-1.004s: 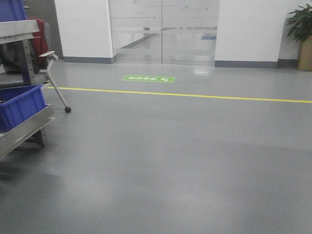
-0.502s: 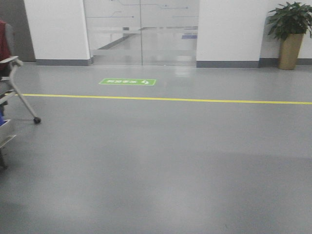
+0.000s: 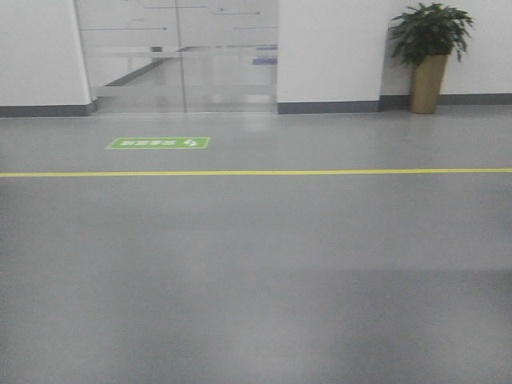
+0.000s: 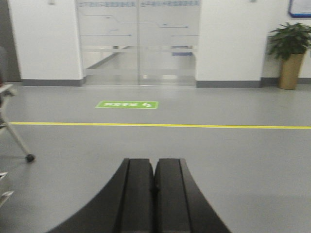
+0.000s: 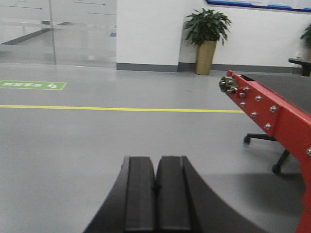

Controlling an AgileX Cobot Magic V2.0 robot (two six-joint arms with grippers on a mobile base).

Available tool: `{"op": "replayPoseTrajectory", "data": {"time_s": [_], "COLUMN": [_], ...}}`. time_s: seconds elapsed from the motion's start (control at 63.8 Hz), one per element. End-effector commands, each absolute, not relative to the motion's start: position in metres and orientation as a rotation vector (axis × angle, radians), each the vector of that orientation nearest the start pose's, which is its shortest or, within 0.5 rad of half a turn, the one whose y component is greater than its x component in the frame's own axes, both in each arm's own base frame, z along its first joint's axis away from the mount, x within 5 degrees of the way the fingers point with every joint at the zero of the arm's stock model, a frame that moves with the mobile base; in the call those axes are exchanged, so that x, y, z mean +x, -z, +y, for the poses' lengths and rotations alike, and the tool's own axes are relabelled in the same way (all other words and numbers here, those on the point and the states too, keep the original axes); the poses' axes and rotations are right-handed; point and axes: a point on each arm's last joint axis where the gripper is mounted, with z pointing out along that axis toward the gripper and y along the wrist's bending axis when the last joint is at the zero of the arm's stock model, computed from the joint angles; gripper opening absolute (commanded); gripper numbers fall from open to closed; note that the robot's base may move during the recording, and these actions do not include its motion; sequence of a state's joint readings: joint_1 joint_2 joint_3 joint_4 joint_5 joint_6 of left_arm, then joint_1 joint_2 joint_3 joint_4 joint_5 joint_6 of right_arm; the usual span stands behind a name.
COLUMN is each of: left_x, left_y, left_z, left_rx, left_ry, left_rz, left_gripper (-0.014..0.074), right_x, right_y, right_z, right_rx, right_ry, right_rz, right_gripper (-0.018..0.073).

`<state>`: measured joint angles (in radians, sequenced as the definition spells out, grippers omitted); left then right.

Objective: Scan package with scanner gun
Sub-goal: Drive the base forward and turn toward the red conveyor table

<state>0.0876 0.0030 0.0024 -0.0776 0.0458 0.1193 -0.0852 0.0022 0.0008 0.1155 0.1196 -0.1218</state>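
No package and no scanner gun show in any view. My left gripper (image 4: 154, 161) is shut and empty, its black fingers pressed together over bare grey floor. My right gripper (image 5: 156, 158) is shut and empty too, also above the floor. Neither gripper shows in the front view.
A yellow floor line (image 3: 256, 172) and a green floor sign (image 3: 158, 143) lie ahead, before glass doors (image 3: 180, 56). A potted plant (image 3: 430, 56) stands at the right wall. A red conveyor frame (image 5: 272, 116) is at my right, a chair base (image 5: 265, 141) behind it. A wheeled leg (image 4: 19, 141) is at the left.
The front view has swung to the right: the blue bins, the rack and the wheeled leg have left the frame on the left, and the plant has moved toward the centre.
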Motion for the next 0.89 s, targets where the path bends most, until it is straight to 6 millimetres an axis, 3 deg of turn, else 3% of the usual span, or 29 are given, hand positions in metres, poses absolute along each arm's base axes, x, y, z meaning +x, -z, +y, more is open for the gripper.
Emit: {"op": "replayPoseTrajectory", "data": {"time_s": [0.0, 0.878], "left_x": [0.0562, 0.0562], "left_y": [-0.2106, -0.2106], "left_z": [0.0038, 0.0038], "left_rx": [-0.025, -0.025], "left_ry": [-0.085, -0.085], "left_rz": [1.512, 1.512], "left_gripper": [-0.0111, -0.0111], "right_x": [0.0563, 0.0563], "right_y": [-0.2045, -0.2045], "right_z": [-0.0039, -0.0039], "right_rx": [0.047, 0.047], "right_ry": [0.072, 0.072], "right_rz": [1.58, 1.58], "right_gripper": [-0.0153, -0.0153]}}
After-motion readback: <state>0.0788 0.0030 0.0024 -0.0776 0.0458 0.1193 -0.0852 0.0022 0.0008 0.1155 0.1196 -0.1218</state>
